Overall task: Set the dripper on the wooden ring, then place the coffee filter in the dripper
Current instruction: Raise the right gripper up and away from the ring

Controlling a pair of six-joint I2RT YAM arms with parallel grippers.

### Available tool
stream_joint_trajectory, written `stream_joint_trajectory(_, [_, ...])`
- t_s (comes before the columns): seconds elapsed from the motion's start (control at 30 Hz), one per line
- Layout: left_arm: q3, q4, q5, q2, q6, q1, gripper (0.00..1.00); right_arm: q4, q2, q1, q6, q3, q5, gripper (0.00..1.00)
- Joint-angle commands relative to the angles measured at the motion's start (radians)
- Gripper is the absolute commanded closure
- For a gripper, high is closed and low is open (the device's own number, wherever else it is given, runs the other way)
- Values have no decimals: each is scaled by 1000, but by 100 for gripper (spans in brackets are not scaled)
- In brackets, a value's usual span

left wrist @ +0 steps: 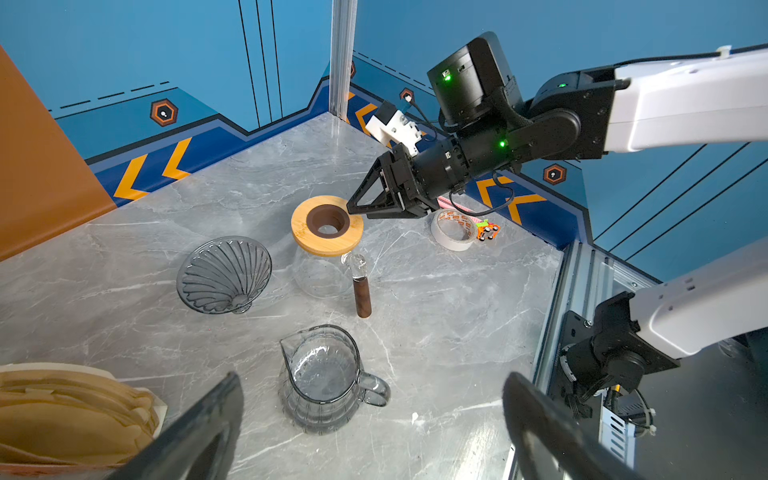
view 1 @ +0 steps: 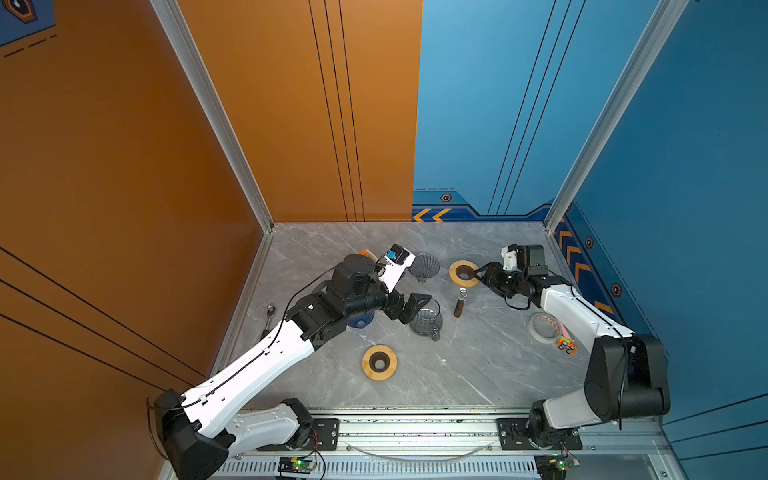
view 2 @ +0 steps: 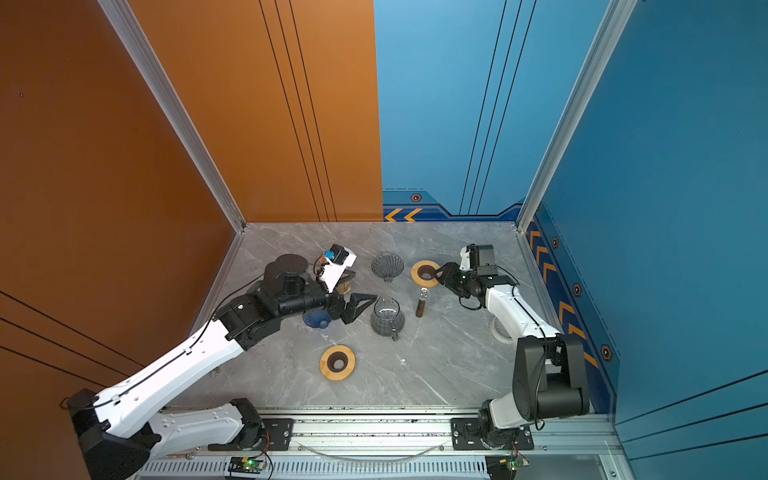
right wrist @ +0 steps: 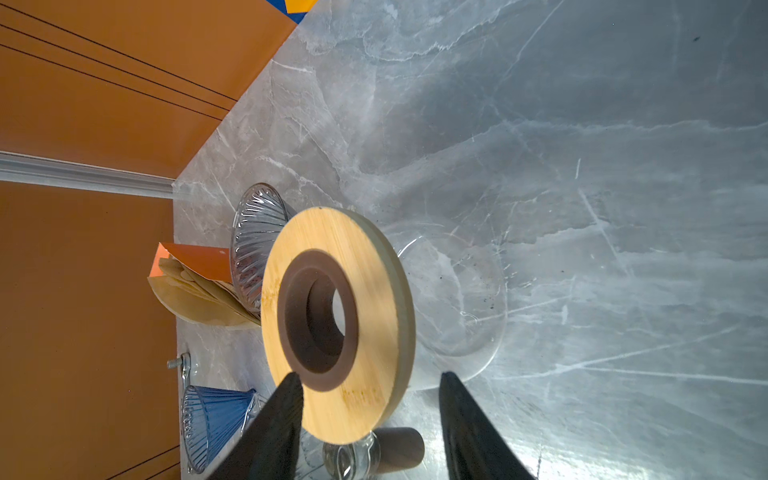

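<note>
Coffee filters (left wrist: 70, 415): stacked on tabletop (view 1: 478, 374), left of dripper (view 1: 424, 266), beside left gripper (view 1: 415, 309).
Dripper: tilted, far centre.
Left gripper: wide open, holding nothing.
Right gripper (view 1: 480, 274): half-parted astride carafe lid (view 1: 455, 279) rim.

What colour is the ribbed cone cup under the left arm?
Blue and see-through. The dripper shows best in the left wrist view.

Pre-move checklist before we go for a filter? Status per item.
1. The left hand is open: ok.
2. It holds nothing: ok.
3. The filter stack is in view beside it: ok.
4. The grey dripper stands upright: not ok, it lies on its side.
5. A filter sits in that dripper: not ok, it is empty.
6. The right hand is clear of the carafe lid: not ok, its open fingers straddle the rim.
</note>
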Motion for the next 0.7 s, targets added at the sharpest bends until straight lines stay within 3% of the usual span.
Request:
stream_joint_trajectory(0.0, [16, -13, -7, -5, -7, 5, 2, -52, 29, 12, -28, 39, 53, 47])
stream_joint_trajectory(0.67, [16, -16, -11, -10, -3, 4, 2, -60, 97, 38, -30, 88, 95, 55])
